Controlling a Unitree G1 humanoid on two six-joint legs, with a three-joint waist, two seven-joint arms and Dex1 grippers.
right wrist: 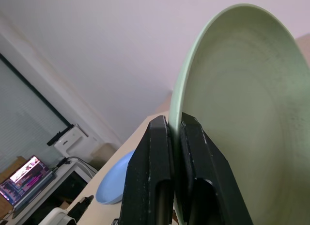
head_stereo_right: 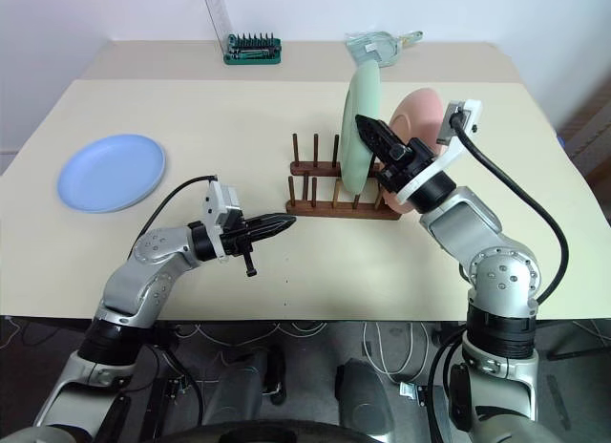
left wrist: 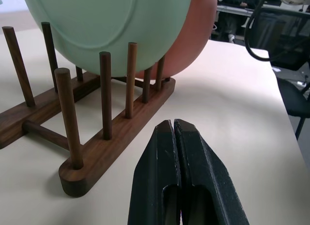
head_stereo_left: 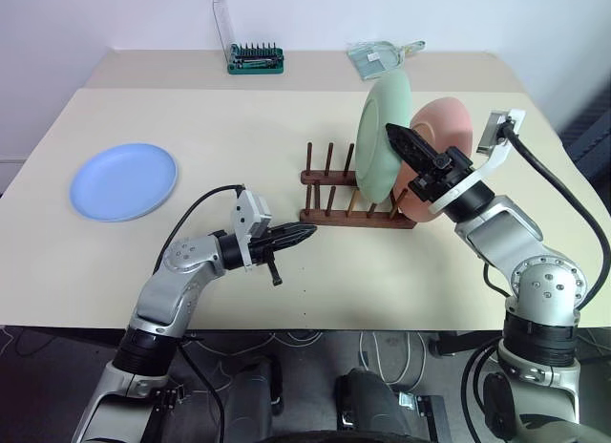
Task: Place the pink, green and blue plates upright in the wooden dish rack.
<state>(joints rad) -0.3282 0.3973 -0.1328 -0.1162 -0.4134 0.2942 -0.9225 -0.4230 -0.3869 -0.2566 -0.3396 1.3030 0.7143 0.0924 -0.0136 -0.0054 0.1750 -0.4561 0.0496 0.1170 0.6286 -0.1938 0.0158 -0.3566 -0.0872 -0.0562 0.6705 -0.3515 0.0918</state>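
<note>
Gripping green plate by its rim, right tool is clamped tight on it; plate stands upright in wooden dish rack, lower edge down btwn the pegs. Pink plate stands upright just behind the green one, on the far side from left tool, also in the rack. Left tool is pinched fully closed w/ nothing in it, hovering low over counter, tips pointing at the rack's near end, close but apart. Blue plate lies flat on counter, well away behind left tool, opposite side from rack.
</note>
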